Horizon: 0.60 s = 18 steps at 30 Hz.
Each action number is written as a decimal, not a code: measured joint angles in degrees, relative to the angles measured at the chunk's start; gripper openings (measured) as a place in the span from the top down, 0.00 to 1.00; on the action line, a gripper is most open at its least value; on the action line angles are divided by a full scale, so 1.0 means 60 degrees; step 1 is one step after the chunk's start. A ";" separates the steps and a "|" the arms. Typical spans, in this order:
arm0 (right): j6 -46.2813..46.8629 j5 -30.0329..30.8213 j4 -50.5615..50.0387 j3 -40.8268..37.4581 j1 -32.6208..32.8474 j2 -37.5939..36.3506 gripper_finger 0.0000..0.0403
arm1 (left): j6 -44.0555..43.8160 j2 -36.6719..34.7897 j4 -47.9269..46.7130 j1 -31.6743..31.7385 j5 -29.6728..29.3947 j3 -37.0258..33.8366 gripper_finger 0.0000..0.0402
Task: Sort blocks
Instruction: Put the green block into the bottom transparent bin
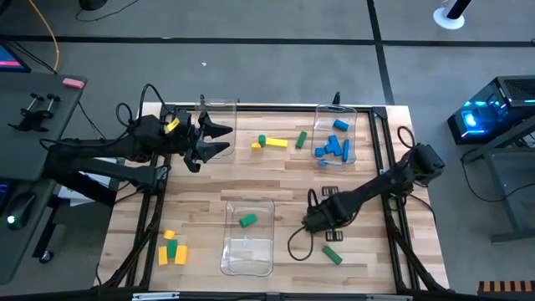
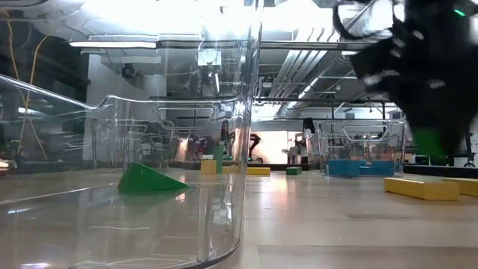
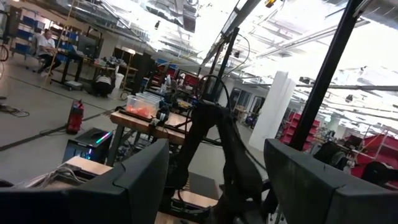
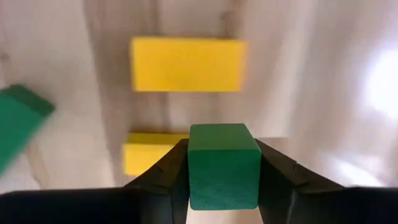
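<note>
My right gripper [image 1: 311,221] hangs over the table's near right part, shut on a green block [image 4: 224,168]. Beneath it in the right wrist view lie two yellow bars [image 4: 186,64] and another green block [image 4: 18,121]. My left gripper [image 1: 219,138] waits open at the far left and touches nothing. Loose in the far middle lie a yellow bar [image 1: 274,143] and green blocks [image 1: 301,140]. Yellow and green blocks [image 1: 171,249] sit at the near left. One green block [image 1: 333,255] lies near the right gripper, and another [image 1: 247,221] is in the near bin. My right gripper pinches the green block between its two fingers [image 4: 165,177], one on each of two opposite sides [image 4: 194,155]. The fingers come from above, pointing down. In the low view the block [image 2: 432,140] hangs lifted clear above the table.
Three clear bins stand on the table: one near the middle [image 1: 248,259], one at the far right [image 1: 336,113] holding blue blocks [image 1: 333,149], one at the far left [image 1: 219,107] beside the left gripper. Table frame rails run along both side edges.
</note>
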 joint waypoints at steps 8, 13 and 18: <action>-0.0805 0.0889 0.2515 0.2012 -0.0678 -0.0101 0.68 | -0.0007 0.0000 -0.0114 0.0000 -0.0095 0.0000 0.38; -0.1872 0.0880 0.5941 0.2476 -0.0915 0.0410 0.68 | -0.0138 0.0000 -0.0117 0.0000 -0.0095 0.0000 0.38; -0.1896 0.0827 0.6933 0.2721 -0.0995 0.1040 0.56 | -0.0266 0.0000 -0.0113 0.0000 -0.0098 0.0000 0.38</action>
